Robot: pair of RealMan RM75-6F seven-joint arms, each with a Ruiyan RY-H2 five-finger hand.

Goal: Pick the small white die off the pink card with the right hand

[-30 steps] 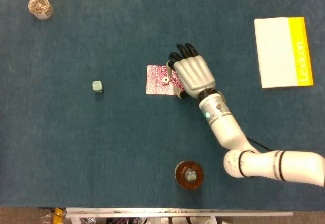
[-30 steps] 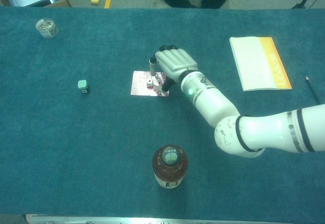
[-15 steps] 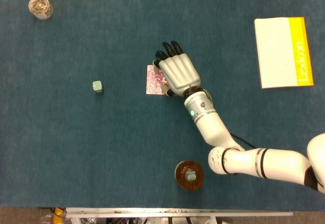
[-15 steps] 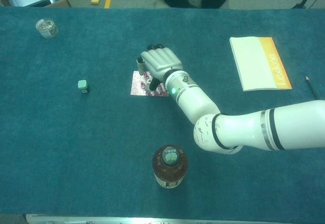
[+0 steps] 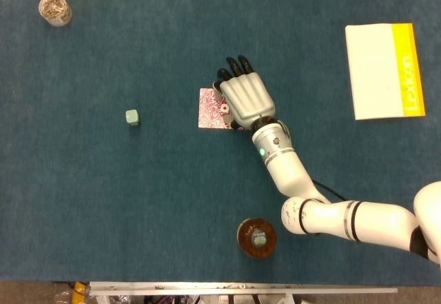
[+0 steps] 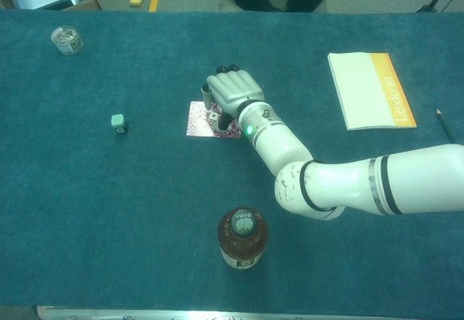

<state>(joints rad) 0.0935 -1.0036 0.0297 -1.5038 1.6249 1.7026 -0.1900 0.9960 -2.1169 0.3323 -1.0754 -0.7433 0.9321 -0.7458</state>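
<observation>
The pink patterned card [image 5: 209,108] [image 6: 198,120] lies flat near the middle of the blue table. My right hand [image 5: 246,97] [image 6: 232,91] hovers palm-down over the card's right half. The small white die [image 5: 224,109] [image 6: 215,118] still sits on the card, just showing under the hand between a down-pointing finger and the thumb. A small gap shows between that finger and the die, and I cannot tell whether the thumb touches it. My left hand is in neither view.
A pale green cube [image 5: 132,117] [image 6: 118,122] sits left of the card. A brown-capped bottle [image 5: 257,237] [image 6: 243,236] stands near the front edge left of my elbow. A white and yellow notebook [image 5: 382,71] lies far right, and a jar of clips [image 5: 55,9] far left.
The right hand swung left over the card and covered the die, then eased slightly back right. The die has stayed in the same place on the card.
</observation>
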